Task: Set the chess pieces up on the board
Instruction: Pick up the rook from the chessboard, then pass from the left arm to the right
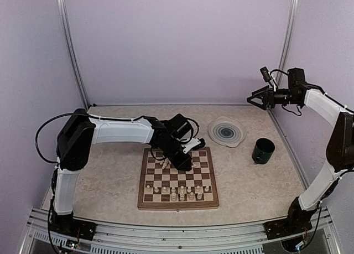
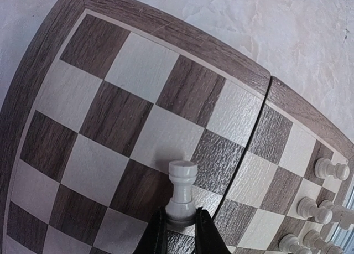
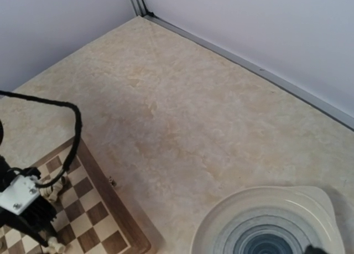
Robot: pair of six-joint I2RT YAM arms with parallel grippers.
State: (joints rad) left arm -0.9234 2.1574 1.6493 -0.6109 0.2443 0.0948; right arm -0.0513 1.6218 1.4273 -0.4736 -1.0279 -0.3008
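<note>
The board (image 1: pixel 177 205) lies mid-table, with several cream chess pieces (image 1: pixel 181 194) standing along its near rows and a few loose ones (image 1: pixel 165 163) by its far left. My left gripper (image 1: pixel 185 164) reaches down over the board's far half. In the left wrist view it (image 2: pixel 181 232) is shut on the base of a pale rook (image 2: pixel 181 190), which is tipped on its side near the centre fold of the board (image 2: pixel 182 38). Whether the rook touches the squares I cannot tell. More pieces (image 2: pixel 331 168) stand at the right edge. My right gripper (image 1: pixel 253 99) hangs open, high at the back right, holding nothing.
A round grey-ringed plate (image 1: pixel 227 131) lies behind the board's right corner, seen also in the right wrist view as a plate (image 3: pixel 265 221) beside the board's corner (image 3: pixel 110 210). A dark green cup (image 1: pixel 263 150) stands right of the board. Pale walls enclose the table.
</note>
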